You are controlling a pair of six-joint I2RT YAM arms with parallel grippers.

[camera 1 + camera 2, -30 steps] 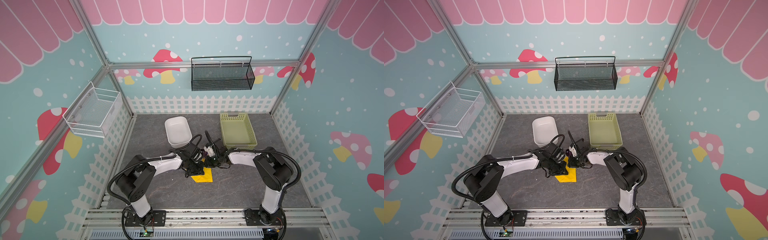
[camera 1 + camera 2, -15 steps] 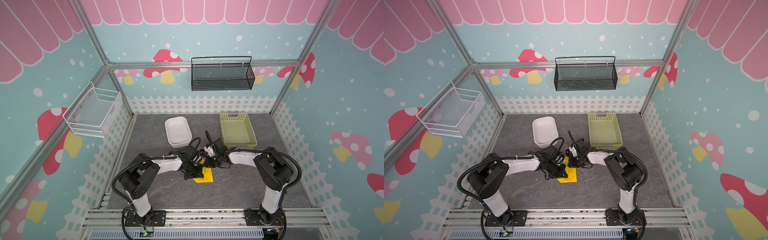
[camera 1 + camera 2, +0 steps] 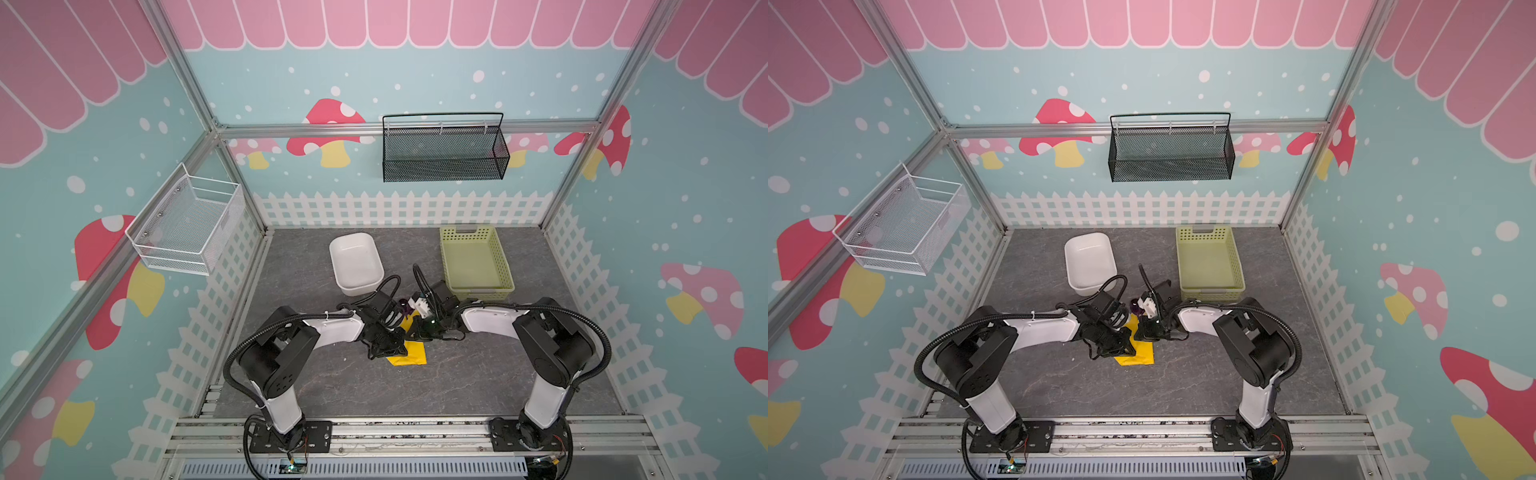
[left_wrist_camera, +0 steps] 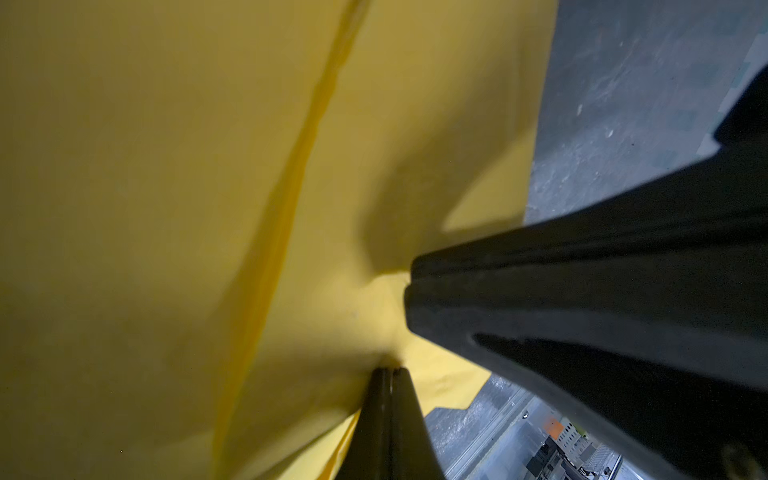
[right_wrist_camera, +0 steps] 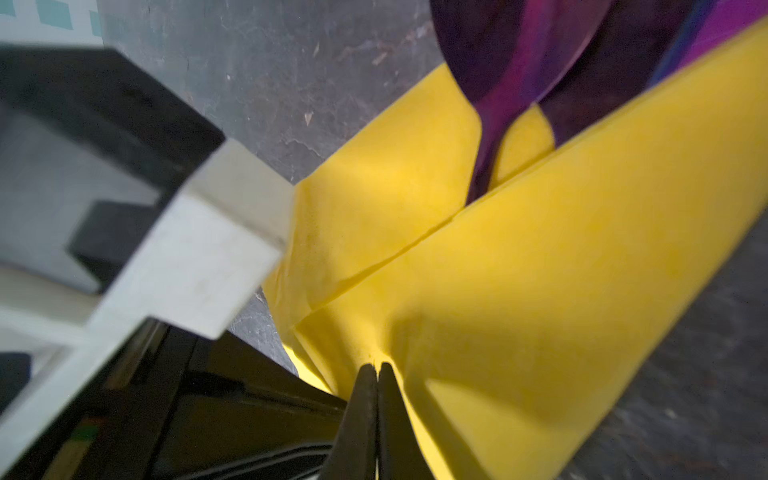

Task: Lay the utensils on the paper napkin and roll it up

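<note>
Grey bench (image 3: 457, 386) is nearest you. On it the yellow paper napkin (image 3: 411, 356) lies near to far between both arms (image 3: 332, 328). Your left tool (image 4: 390, 370) is pinched shut on its near part, your right tool (image 5: 376, 368) pinched shut farther along. Purple utensils (image 5: 519, 62) poke out the far end. Both arms hide the middle, so the roll is hard to judge.

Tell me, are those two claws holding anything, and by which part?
Yes. The left gripper and the right gripper are each shut on the yellow napkin, pinching the paper near its edge.
</note>
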